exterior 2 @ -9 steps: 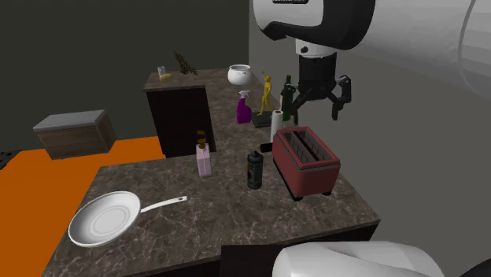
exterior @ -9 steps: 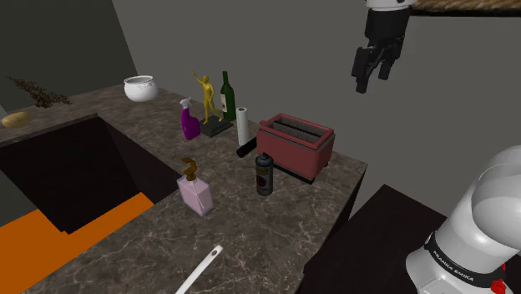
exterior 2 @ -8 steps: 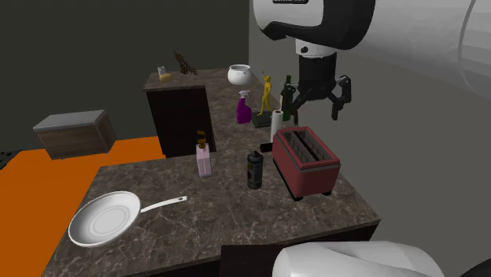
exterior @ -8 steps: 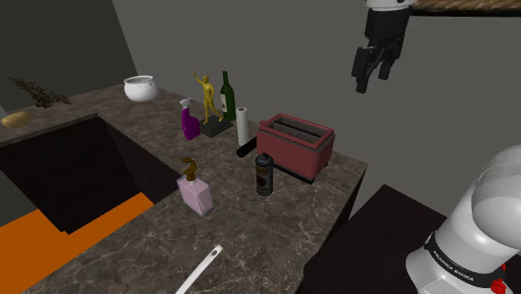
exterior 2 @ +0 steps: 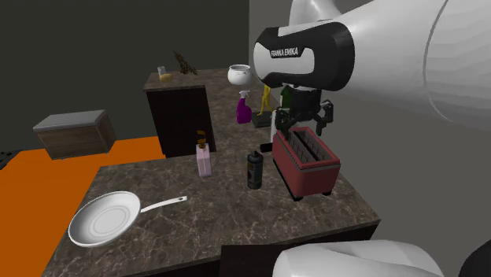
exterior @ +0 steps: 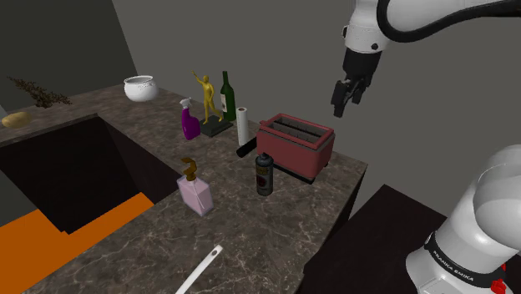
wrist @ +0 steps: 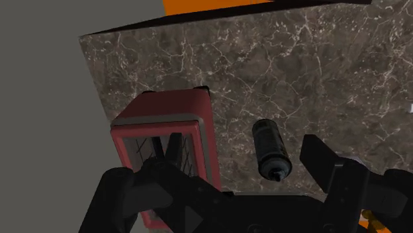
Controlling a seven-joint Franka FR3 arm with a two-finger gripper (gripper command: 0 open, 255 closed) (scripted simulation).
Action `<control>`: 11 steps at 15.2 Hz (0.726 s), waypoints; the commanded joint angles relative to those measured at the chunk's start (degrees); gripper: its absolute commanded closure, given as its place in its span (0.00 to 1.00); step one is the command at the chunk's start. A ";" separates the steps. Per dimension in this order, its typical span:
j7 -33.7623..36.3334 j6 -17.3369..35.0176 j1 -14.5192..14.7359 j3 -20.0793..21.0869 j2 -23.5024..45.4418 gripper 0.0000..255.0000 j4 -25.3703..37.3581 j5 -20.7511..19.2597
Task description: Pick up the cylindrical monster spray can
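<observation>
Fingers [wrist: 316, 157] spread, empty, above red toaster [exterior: 296, 146]; spray can [exterior: 265, 174] upright on surface [exterior: 250, 230], lower, toward shoulder view's left.

Red toaster [exterior: 296, 144] sitting on marble counter [exterior: 250, 230], pink bottle [exterior: 194, 192] standing apart, probably a paper roll [exterior: 242, 125] standing beside toaster.

Both exterior views behind arm [exterior: 409, 12], wrist overhead, sharing countertop [exterior: 275, 225]
</observation>
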 commanded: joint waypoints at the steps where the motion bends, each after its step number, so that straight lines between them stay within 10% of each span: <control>1: -0.85 6.86 0.70 -0.29 1.58 0.00 -3.22 0.02; 11: -6.06 38.19 3.74 -1.88 17.44 0.00 -10.13 -0.10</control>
